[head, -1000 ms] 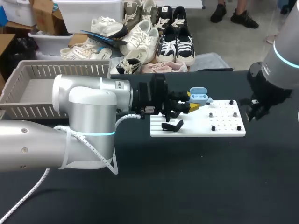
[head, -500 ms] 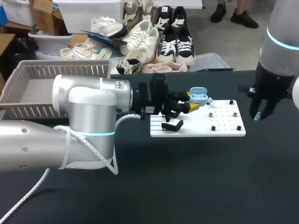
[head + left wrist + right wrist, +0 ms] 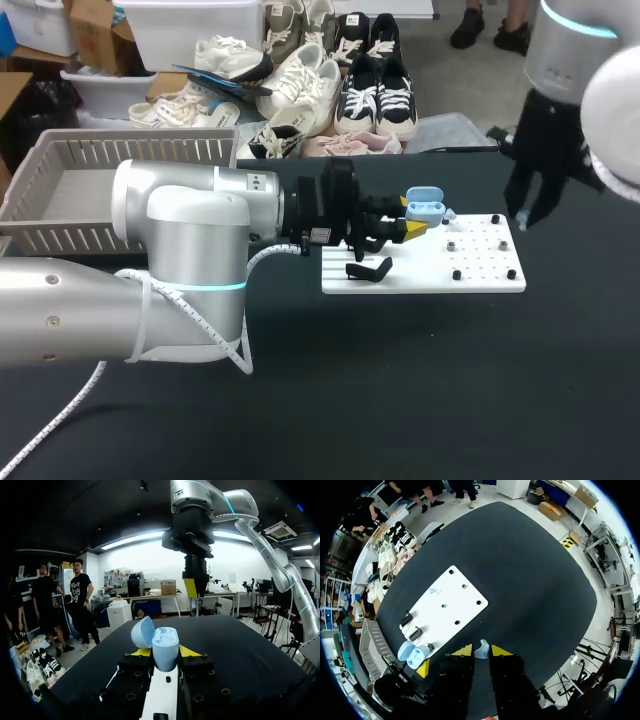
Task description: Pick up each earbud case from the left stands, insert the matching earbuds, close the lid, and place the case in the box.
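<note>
Centrally, in the head view, you see your left end effector [image 3: 408, 226] clamped on the light-blue earbud case [image 3: 425, 206], one yellow-tipped finger on either side. It holds the case close to the end of the white plate [image 3: 480, 275] that carries the black stand [image 3: 368, 270]. From the left wrist view, the earbud case [image 3: 165, 650] stands upright between the fingers of the left end effector [image 3: 165, 653], and its lid [image 3: 142, 632] is swung open to one side. Your right end effector [image 3: 523, 215] points down over the far right part of the dark surface [image 3: 400, 380], near the plate's far corner but apart from it. In the right wrist view, the right end effector [image 3: 481, 651] is narrowed on a small pale-blue earbud [image 3: 481, 649], pinched between its two yellow tips high above the surface. That same view, looking down, shows the white plate [image 3: 445, 612] well below and the open earbud case [image 3: 415, 653] just past the plate's end. The slatted box [image 3: 60, 190] sits at the far left of the surface, well apart from the case.
</note>
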`<action>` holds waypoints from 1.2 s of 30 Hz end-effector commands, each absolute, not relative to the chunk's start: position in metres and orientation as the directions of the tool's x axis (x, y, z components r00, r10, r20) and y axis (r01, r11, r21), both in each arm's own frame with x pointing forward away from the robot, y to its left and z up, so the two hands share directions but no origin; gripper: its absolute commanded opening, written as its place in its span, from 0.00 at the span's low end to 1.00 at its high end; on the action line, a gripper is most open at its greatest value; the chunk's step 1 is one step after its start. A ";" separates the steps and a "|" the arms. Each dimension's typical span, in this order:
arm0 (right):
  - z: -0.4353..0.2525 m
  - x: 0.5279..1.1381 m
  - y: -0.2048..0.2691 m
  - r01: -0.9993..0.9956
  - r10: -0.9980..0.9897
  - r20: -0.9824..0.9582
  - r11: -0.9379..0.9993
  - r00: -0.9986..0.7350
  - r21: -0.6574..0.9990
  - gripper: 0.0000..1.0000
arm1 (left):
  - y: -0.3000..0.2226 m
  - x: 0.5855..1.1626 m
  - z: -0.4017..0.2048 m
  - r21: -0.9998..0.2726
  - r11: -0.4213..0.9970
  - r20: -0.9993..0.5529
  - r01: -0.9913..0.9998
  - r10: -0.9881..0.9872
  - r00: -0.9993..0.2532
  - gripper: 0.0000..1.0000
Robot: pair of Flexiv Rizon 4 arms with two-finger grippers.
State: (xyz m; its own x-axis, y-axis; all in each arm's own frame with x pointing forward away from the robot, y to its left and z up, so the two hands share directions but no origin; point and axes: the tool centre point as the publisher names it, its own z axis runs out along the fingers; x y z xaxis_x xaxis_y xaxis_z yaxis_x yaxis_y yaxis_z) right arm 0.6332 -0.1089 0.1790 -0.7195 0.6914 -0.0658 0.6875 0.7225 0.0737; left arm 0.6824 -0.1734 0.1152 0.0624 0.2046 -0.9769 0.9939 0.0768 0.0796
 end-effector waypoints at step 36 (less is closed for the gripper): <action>0.190 0.668 -0.019 0.534 0.534 -0.145 0.844 -0.833 0.035 0.00 | -0.173 0.682 0.115 0.081 0.078 -0.977 0.994 0.203 0.063 0.00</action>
State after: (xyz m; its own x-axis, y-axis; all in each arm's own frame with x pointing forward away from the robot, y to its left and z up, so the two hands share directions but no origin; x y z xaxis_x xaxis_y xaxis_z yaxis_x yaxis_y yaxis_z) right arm 0.6717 -0.0155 0.1957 -0.8335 0.5348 -0.1388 0.5376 0.8430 0.0198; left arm 0.6824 -0.1734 0.1152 0.0625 0.2045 -0.9769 0.9939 0.0768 0.0797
